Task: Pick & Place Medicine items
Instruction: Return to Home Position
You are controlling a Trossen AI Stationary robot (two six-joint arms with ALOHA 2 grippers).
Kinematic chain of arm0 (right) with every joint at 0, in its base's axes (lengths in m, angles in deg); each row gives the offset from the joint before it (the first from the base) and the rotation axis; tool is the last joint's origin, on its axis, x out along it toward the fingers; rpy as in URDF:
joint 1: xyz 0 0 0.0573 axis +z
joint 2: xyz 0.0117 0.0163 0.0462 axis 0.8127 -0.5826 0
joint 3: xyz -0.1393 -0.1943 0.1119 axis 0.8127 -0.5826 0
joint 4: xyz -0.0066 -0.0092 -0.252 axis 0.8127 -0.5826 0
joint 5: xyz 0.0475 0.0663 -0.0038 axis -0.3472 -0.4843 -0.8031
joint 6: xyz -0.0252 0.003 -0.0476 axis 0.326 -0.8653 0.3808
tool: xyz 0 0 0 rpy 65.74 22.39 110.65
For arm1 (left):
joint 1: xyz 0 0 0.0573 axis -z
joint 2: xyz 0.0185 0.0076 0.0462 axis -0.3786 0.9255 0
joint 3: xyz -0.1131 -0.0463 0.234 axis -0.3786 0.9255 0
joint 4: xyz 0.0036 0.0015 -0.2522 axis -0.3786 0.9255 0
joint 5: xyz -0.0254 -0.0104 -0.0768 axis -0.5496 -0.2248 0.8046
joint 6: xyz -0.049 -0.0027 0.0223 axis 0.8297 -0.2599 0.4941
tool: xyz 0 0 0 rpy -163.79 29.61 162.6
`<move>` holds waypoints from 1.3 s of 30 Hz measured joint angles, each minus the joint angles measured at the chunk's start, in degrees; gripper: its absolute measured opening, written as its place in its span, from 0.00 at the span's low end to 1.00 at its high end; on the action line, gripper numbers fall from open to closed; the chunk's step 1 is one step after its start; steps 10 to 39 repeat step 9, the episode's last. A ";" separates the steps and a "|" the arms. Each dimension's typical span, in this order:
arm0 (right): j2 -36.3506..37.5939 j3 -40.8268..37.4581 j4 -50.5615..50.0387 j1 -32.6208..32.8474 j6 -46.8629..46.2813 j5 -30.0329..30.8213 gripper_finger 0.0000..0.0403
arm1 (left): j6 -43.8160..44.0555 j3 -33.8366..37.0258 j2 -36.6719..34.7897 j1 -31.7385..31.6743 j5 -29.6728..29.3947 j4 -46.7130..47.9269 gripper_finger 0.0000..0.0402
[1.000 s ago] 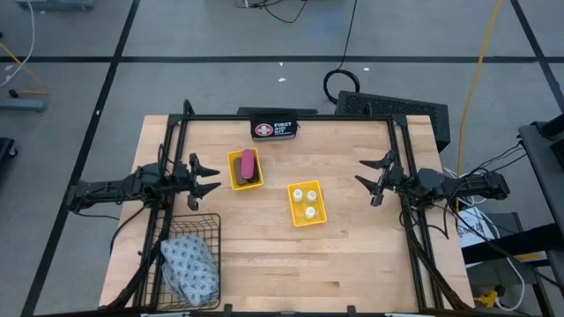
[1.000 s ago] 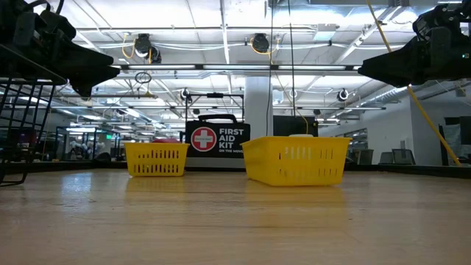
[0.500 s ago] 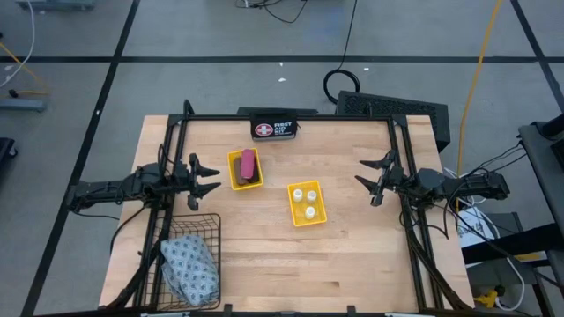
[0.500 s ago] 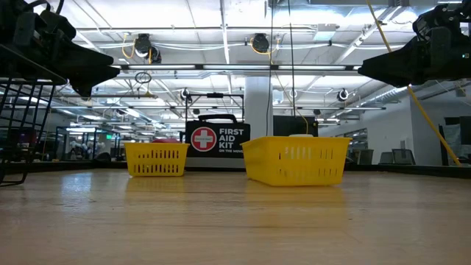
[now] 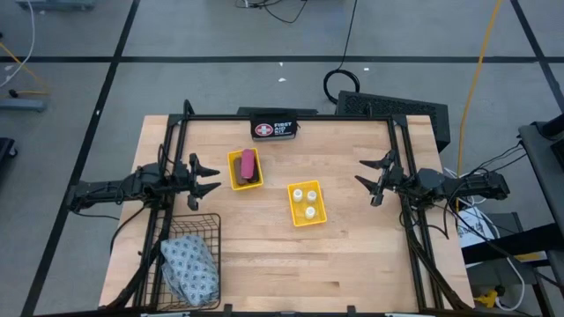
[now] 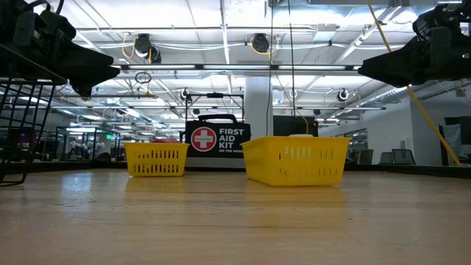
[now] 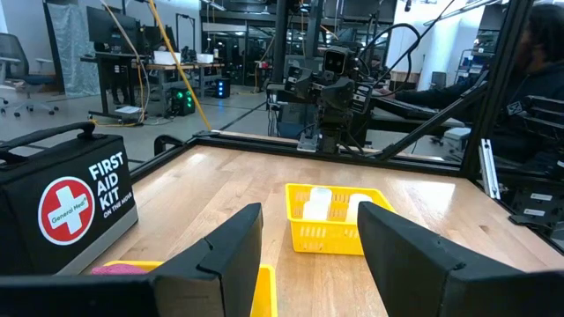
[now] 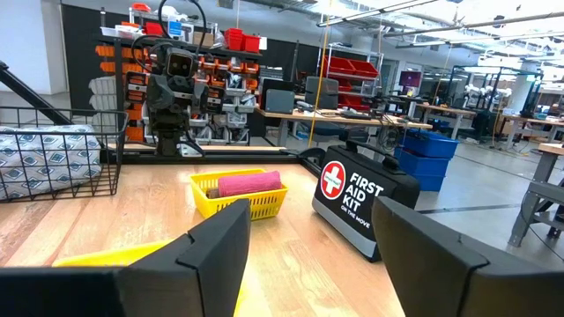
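While the left gripper (image 5: 211,177) and right gripper (image 5: 361,173) hang open and empty over the desk's (image 5: 352,255) sides, the white containers (image 5: 312,195) in their yellow basket (image 5: 292,206) look light and rigid, best pinched across the sides.

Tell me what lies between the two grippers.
In the high view, the left tray with the pink bar lies between the left gripper and right gripper. The right tray sits just off that line; the rest is bare table.
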 joint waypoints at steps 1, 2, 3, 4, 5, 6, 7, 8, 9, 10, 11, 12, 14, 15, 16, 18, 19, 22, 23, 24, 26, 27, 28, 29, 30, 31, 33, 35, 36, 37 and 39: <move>0.00 0.02 0.00 -0.02 0.00 0.00 0.56 | 0.00 0.00 0.00 0.00 0.01 0.00 0.49; -0.01 0.01 0.00 -0.02 0.02 0.01 0.57 | 0.00 0.01 0.00 -0.02 -0.01 0.00 0.49; -0.01 0.02 0.00 -0.02 0.00 0.00 0.57 | 0.00 0.01 0.01 -0.01 0.01 0.01 0.49; 0.00 0.02 0.01 -0.01 0.00 0.01 0.57 | 0.00 0.01 0.01 -0.01 0.00 0.01 0.49; -0.01 0.01 0.00 -0.02 0.01 0.00 0.57 | 0.00 0.01 0.02 0.00 -0.01 0.02 0.49; 0.00 0.02 0.00 -0.01 0.00 0.00 0.58 | 0.00 0.01 0.02 -0.02 -0.01 0.02 0.49; 0.00 0.01 0.00 -0.02 0.01 0.00 0.58 | 0.00 0.01 0.01 0.00 0.00 0.01 0.49; 0.00 0.01 0.02 -0.02 0.01 0.01 0.58 | 0.00 0.01 0.02 -0.02 -0.01 0.02 0.49; 0.00 0.00 0.00 -0.02 0.02 0.02 0.58 | 0.00 0.01 0.00 0.00 0.00 0.01 0.49; 0.00 0.00 0.00 -0.02 0.02 0.02 0.58 | 0.00 0.01 0.00 0.00 0.00 0.01 0.49; 0.00 0.00 0.00 -0.02 0.02 0.02 0.58 | 0.00 0.01 0.00 0.00 0.00 0.01 0.49; 0.00 0.00 0.00 -0.02 0.02 0.02 0.58 | 0.00 0.01 0.00 0.00 0.00 0.01 0.49; 0.00 0.00 0.00 -0.02 0.02 0.02 0.58 | 0.00 0.01 0.00 0.00 0.00 0.01 0.49; 0.00 0.00 0.00 -0.02 0.02 0.02 0.58 | 0.00 0.01 0.00 0.00 0.00 0.01 0.49; 0.00 0.00 0.00 -0.02 0.02 0.02 0.58 | 0.00 0.01 0.00 0.00 0.00 0.01 0.49; 0.00 0.00 0.00 -0.02 0.02 0.02 0.58 | 0.00 0.01 0.00 0.00 0.00 0.01 0.49; 0.00 0.00 0.00 -0.02 0.02 0.02 0.58 | 0.00 0.01 0.00 0.00 0.00 0.01 0.49; 0.00 0.00 0.00 -0.02 0.02 0.02 0.58 | 0.00 0.01 0.00 0.00 0.00 0.01 0.49; 0.00 0.00 0.00 -0.02 0.02 0.02 0.58 | 0.00 0.01 0.00 0.00 0.00 0.01 0.49; 0.00 0.00 0.00 -0.02 0.02 0.02 0.58 | 0.00 0.01 0.00 0.00 0.00 0.01 0.49; 0.00 0.00 0.00 -0.02 0.02 0.02 0.58 | 0.00 0.01 0.00 0.00 0.00 0.01 0.49; 0.00 0.00 0.00 -0.02 0.02 0.02 0.58 | 0.00 0.01 0.00 0.00 0.00 0.01 0.49; 0.00 0.00 0.00 -0.02 0.02 0.02 0.58 | 0.00 0.01 0.00 0.00 0.00 0.01 0.49; 0.00 0.00 0.00 -0.02 0.02 0.02 0.58 | 0.00 0.01 0.00 0.00 0.00 0.01 0.49; 0.00 0.00 0.00 -0.02 0.02 0.02 0.58 | 0.00 0.01 0.00 0.00 0.00 0.01 0.49; 0.00 0.00 0.00 -0.02 0.02 0.02 0.58 | 0.00 0.01 0.00 0.00 0.00 0.01 0.49; 0.00 0.00 0.00 -0.02 0.02 0.02 0.58 | 0.00 0.01 0.00 0.00 0.00 0.01 0.49; 0.00 0.00 0.00 -0.02 0.02 0.02 0.58 | 0.00 0.01 0.00 0.00 0.00 0.01 0.49; 0.00 0.00 0.00 -0.02 0.02 0.02 0.58 | 0.00 0.01 0.00 0.00 0.00 0.01 0.49; 0.00 0.00 0.00 -0.02 0.02 0.02 0.58 | 0.00 0.01 0.00 0.00 0.00 0.01 0.49; 0.00 0.00 0.00 -0.02 0.02 0.02 0.58 | 0.00 0.01 0.00 0.00 0.00 0.01 0.49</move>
